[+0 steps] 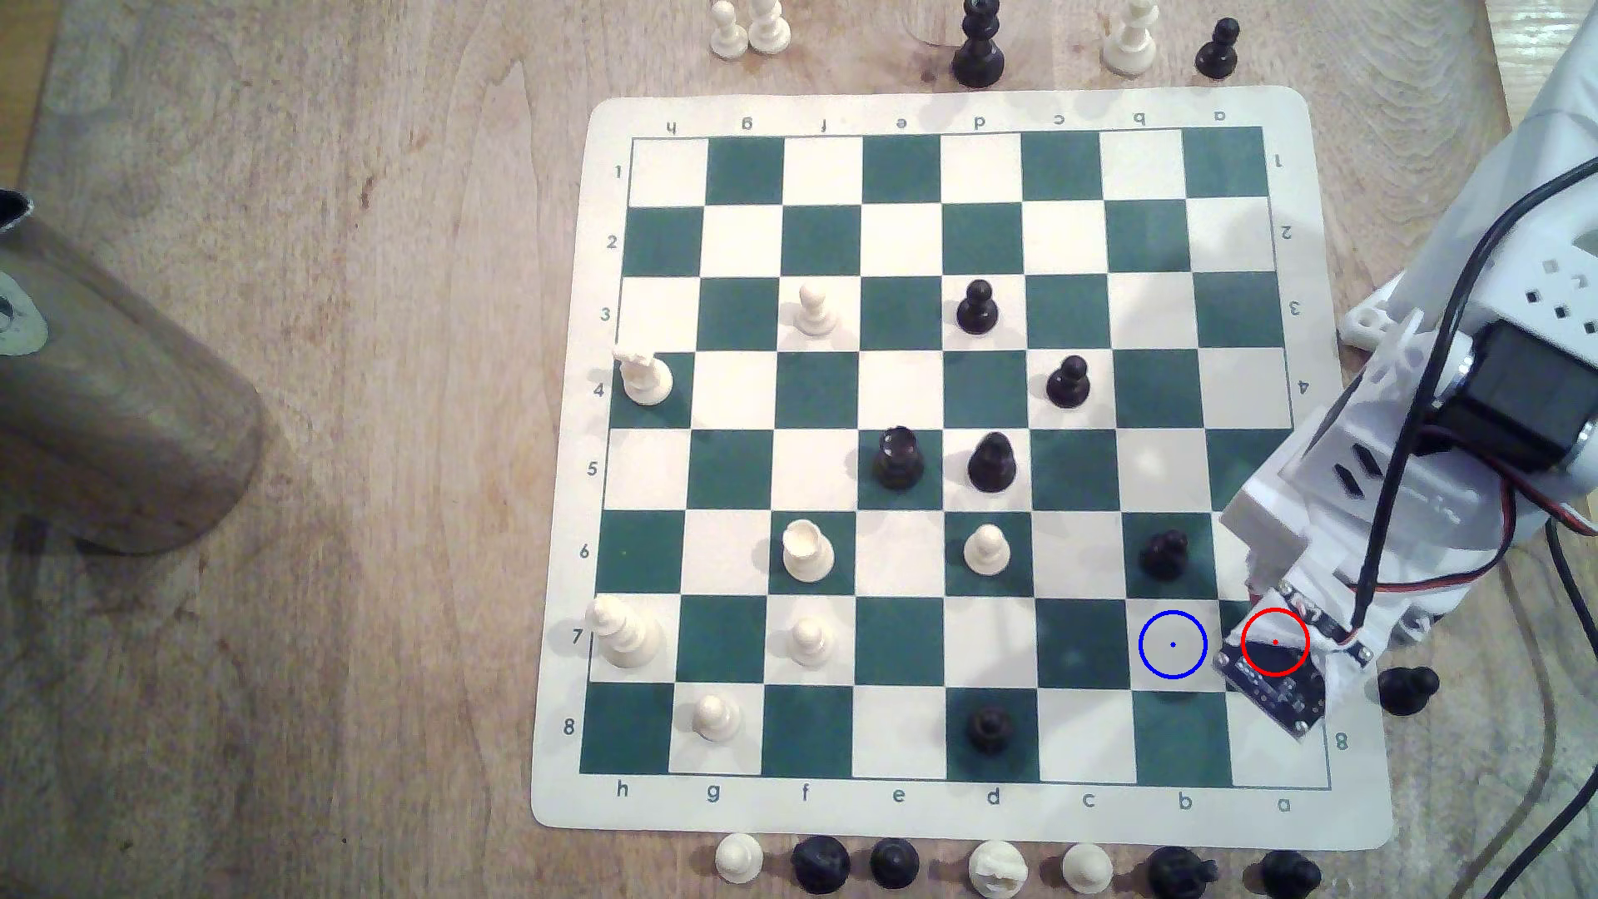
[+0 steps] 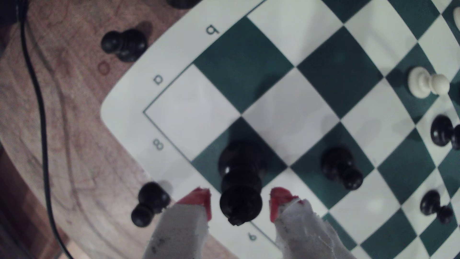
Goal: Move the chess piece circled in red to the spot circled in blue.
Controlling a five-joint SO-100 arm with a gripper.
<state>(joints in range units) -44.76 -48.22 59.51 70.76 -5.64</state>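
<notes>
the gripper [image 2: 240, 205] was released, its 2 red tips flanking the piece [image 2: 240, 184] on its green edge square. best to centre, then clench low before lifting toward the spot [image 1: 1172, 645].

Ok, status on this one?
Gripper open, jaws either side of the chess piece, not closed. Piece upright on its green square. The spot bare; black pawn one square off.

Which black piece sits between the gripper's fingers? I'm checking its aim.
The tall knobbed chess piece on the green square; the black pawns stand clear of the open gripper.
</notes>
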